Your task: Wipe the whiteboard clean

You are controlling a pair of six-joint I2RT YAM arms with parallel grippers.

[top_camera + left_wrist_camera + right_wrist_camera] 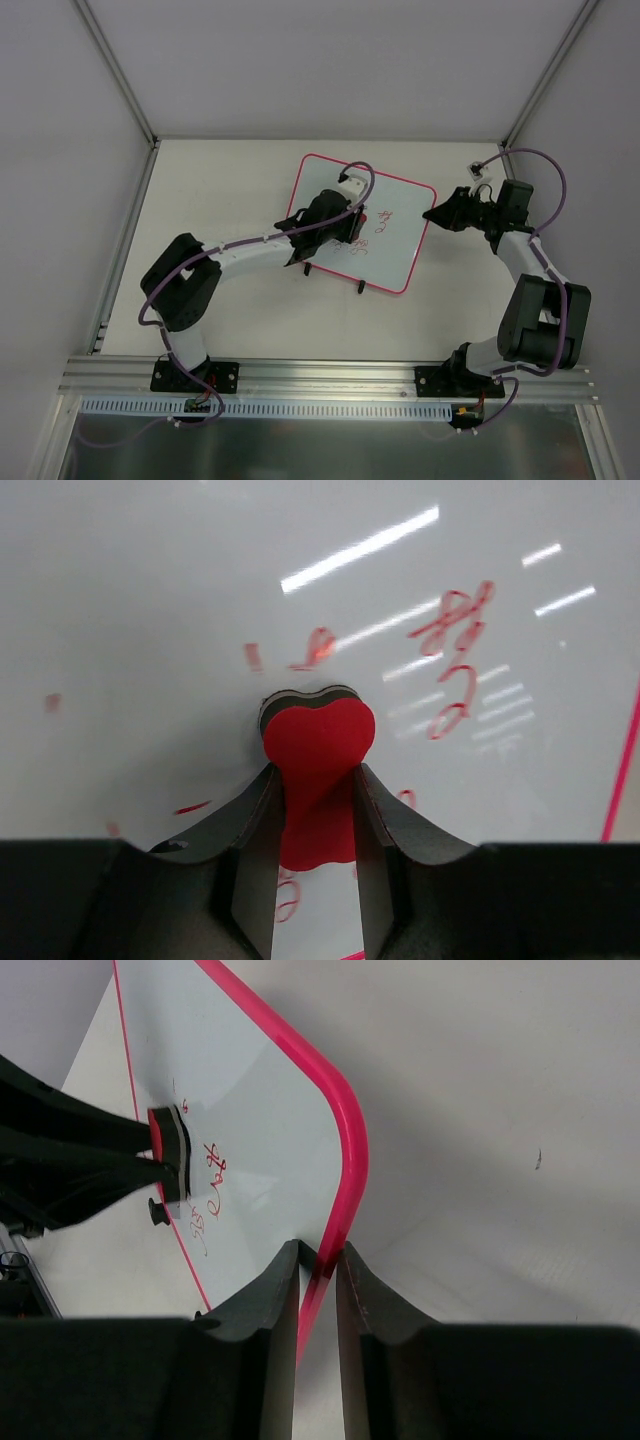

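The left arm [250, 250] rises from its base, folds at the elbow on the left side and stretches its forearm out to the right and away. The left gripper [315, 780] points more sideways than down, its fingers clamped on the eraser [318, 735]. The right arm [530, 270] bends outward at the elbow, then reaches away and inward, wrist turned left. The right gripper [320, 1260] is raised above the table, jaws nearly closed, pinching the whiteboard [350, 1140] frame.

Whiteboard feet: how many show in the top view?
2. Both stick out from the near edge of the whiteboard: one foot toward its left end, the other further right. More may be hidden under the board.
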